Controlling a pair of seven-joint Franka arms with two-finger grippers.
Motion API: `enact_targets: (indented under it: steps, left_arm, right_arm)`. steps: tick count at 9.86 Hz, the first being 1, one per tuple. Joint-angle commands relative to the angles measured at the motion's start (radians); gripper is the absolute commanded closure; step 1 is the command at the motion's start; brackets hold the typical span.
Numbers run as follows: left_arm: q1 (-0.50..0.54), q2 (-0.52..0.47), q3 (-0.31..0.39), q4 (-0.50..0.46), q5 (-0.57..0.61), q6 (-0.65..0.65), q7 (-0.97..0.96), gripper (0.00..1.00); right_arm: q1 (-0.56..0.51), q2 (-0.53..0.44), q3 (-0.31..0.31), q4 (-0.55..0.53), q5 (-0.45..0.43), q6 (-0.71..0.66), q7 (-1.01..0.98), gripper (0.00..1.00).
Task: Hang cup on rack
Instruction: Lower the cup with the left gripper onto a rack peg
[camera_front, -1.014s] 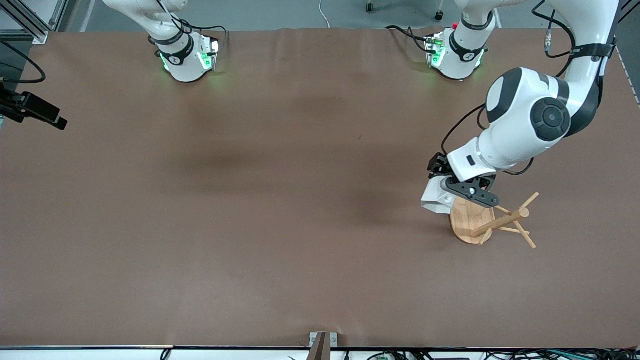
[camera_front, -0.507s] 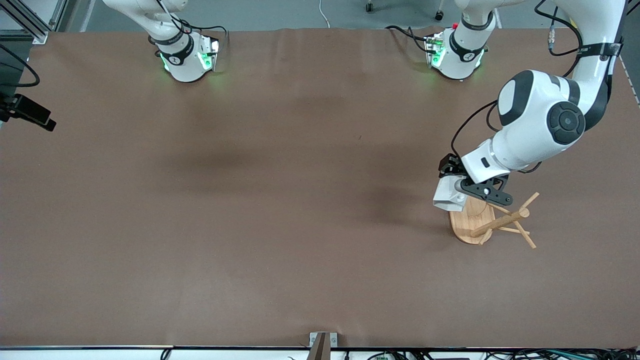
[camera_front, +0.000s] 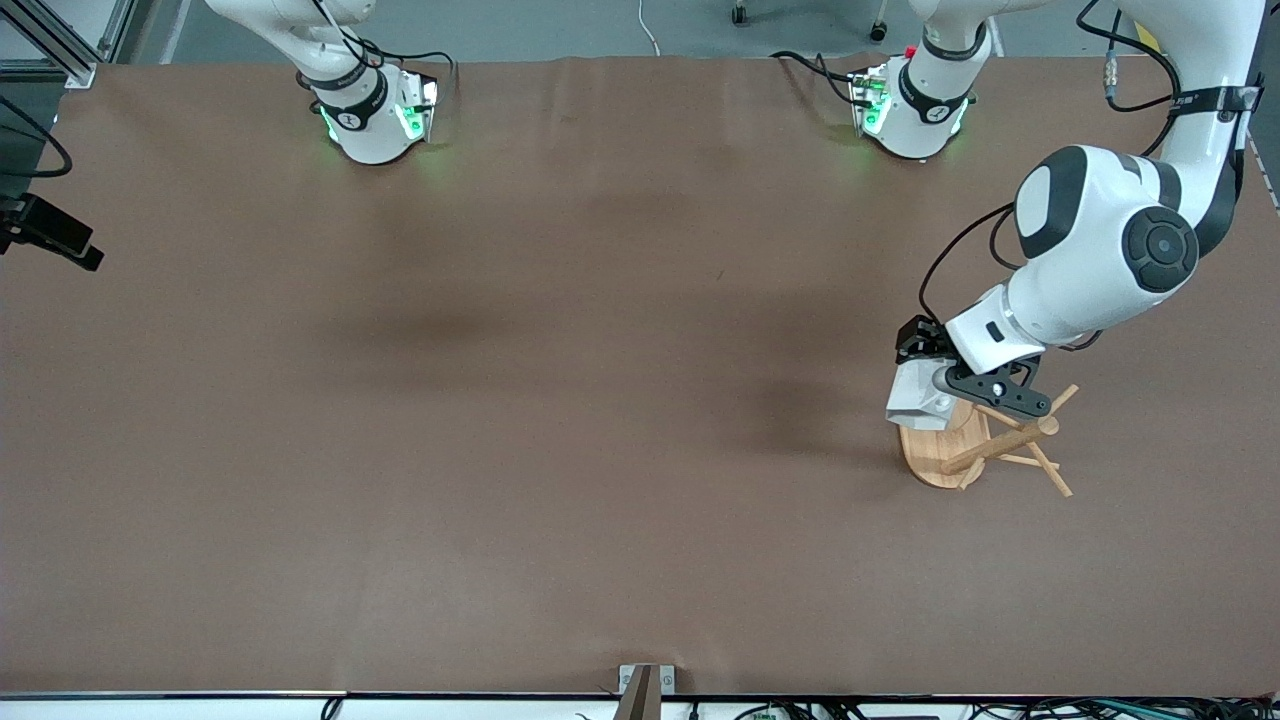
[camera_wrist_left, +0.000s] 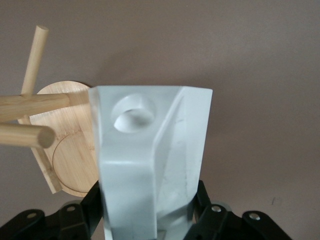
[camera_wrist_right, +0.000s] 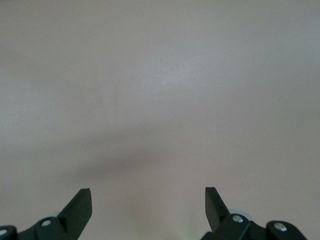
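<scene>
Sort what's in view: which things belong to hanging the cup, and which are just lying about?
Part of the job:
- cup, gripped by the left tool over the rack
- rack

Lying about:
- nothing else on the table; right tool open, waiting

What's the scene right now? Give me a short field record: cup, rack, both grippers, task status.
cup: white faceted cup, held in the air over the rack's base, round dent in its side wall facing the wrist camera
rack: bamboo rack standing at the left arm's end of the table
left gripper: left gripper shut on the cup, over the rack
right gripper: right gripper open, holding nothing, waiting
status: cup not yet on a peg
</scene>
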Motion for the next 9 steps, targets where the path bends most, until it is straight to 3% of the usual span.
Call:
enact_targets:
  steps: [1,9]
  left_arm:
    - [0.003,0.018,0.017,-0.014,-0.010,0.029,0.040,1.00]
    - [0.002,0.062,0.089,0.030,-0.017,0.067,0.167,0.99]
  right_arm:
    - [-0.010,-0.006,0.008,0.000,0.003,0.000,-0.004,0.00]
    - [-0.015,-0.005,0.008,0.000,0.003,-0.005,-0.004,0.00]
